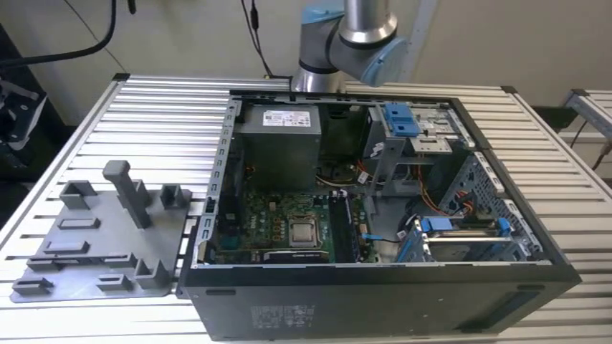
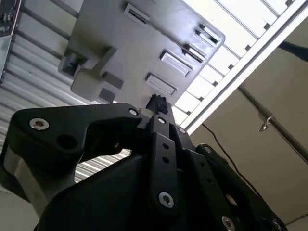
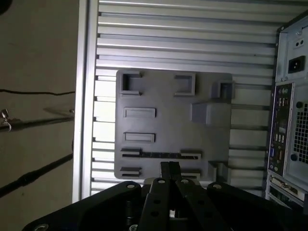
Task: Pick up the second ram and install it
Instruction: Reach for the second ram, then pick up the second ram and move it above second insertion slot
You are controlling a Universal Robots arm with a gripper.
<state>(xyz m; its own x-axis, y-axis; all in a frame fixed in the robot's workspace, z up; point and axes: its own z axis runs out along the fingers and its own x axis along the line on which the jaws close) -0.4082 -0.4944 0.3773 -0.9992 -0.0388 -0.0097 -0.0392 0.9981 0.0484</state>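
Note:
The second ram (image 3: pixel 161 155) is a thin dark stick lying in a long slot of the grey fixture plate (image 3: pixel 168 110) in the first wrist view. My gripper (image 3: pixel 169 167) hovers well above the plate, over the edge nearest that slot, with its black fingertips pressed together and nothing between them. In the second wrist view the same gripper (image 2: pixel 156 102) points at the fixture plate (image 2: pixel 130 43) from a slant. The open computer case (image 1: pixel 383 215) stands at the exterior view's right of the fixture plate (image 1: pixel 96 236), its green motherboard (image 1: pixel 277 222) exposed.
Everything rests on a slatted aluminium table (image 1: pixel 163 122). A tall grey post rises from the fixture plate. Inside the case are a grey power-supply box (image 1: pixel 277 140), blue drive brackets (image 1: pixel 402 118) and loose cables. The arm's base (image 1: pixel 340 43) stands behind the case.

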